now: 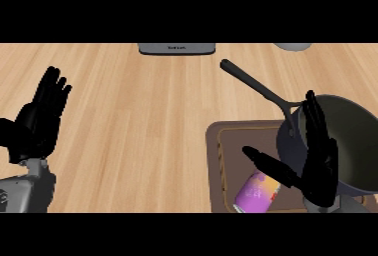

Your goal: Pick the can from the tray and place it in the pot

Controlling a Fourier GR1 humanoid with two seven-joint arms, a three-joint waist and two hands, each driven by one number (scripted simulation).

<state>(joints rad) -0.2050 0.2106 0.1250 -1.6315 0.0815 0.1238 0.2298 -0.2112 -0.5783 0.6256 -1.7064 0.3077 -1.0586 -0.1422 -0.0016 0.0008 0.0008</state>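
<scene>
A purple, yellow and pink can [256,193] lies on its side on the brown tray [221,150] at the lower right. The dark pot [353,140] with a long black handle sits at the tray's right side, its handle pointing up and left. My right hand [314,165] is open above the tray, fingers straight over the pot's left rim and thumb spread just above the can, partly hiding it. My left hand [37,122] rests open at the far left, fingers up.
A grey appliance [177,48] sits at the counter's far edge in the middle. A pale grey rounded object [294,46] shows at the top right. Bare wooden counter spans the middle and left.
</scene>
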